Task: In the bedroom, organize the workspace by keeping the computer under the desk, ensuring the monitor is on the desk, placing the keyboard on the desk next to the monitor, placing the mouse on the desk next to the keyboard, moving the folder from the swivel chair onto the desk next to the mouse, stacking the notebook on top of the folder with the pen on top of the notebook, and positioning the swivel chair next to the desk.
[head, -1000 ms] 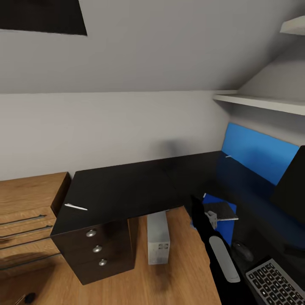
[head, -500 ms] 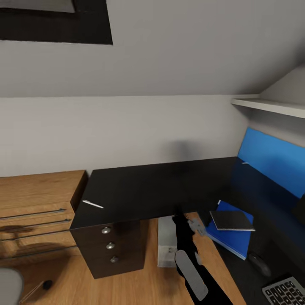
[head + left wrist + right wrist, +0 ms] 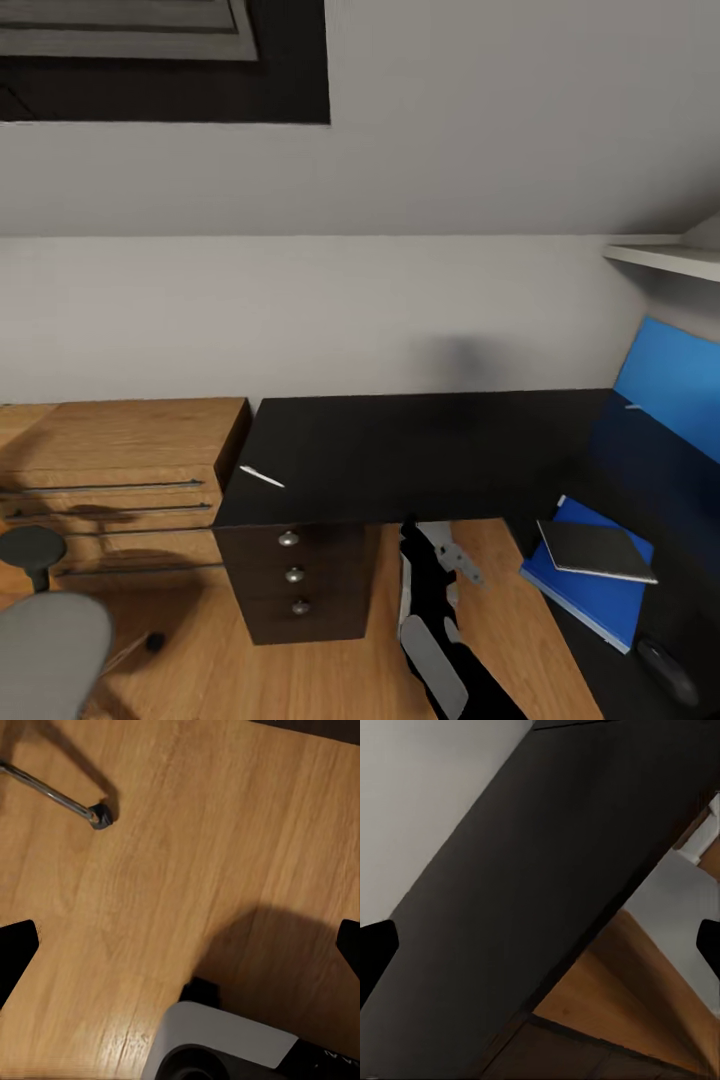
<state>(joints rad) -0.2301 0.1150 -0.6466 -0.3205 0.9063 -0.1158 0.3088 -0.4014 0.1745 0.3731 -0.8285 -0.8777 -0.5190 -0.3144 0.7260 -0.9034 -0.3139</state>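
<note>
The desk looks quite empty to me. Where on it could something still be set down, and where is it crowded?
The desk has a wide bare black stretch between the pen near its dresser-side edge and the folder. It is crowded around the corner: the notebook lies on the folder, with the mouse just beyond.

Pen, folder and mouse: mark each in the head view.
pen [image 3: 261, 476], head view, mid-shaft, on the desk's left end.
folder [image 3: 596, 602], head view, bare blue cover beside the notebook.
mouse [image 3: 667, 671], head view, rounded top.
</note>
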